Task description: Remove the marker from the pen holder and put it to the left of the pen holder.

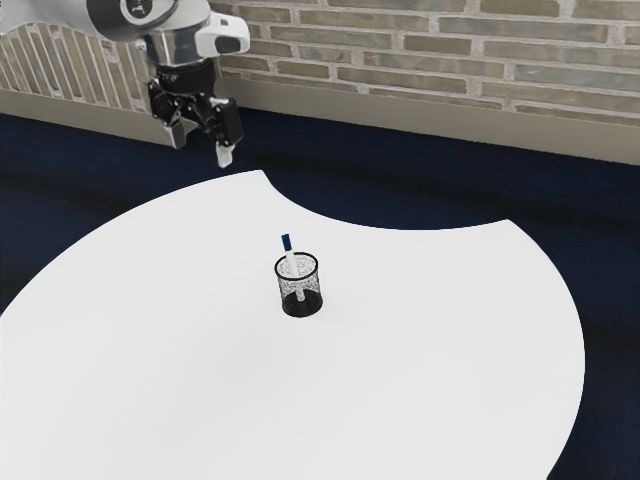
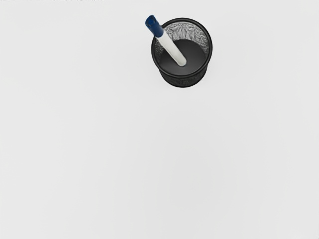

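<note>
Well apart from the pen holder (image 1: 311, 306), with gripper (image 1: 202, 152) spread and empty, likely at the approach to the marker (image 2: 172, 50) leaning inside, next needing a descent to straddle its blue end (image 2: 154, 26).

The table (image 1: 430, 350) is bright, evenly white against the dim floor (image 1: 420, 190); in the wrist view it turns pale grey, and the holder's (image 2: 182, 79) mesh glints above its dark bottom.

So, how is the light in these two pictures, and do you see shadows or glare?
In the exterior view, a bright white tabletop, no clear shadow beside the pen holder, dark blue floor; in the wrist view, the tabletop fairly evenly pale grey, without distinct glare spots.
</note>
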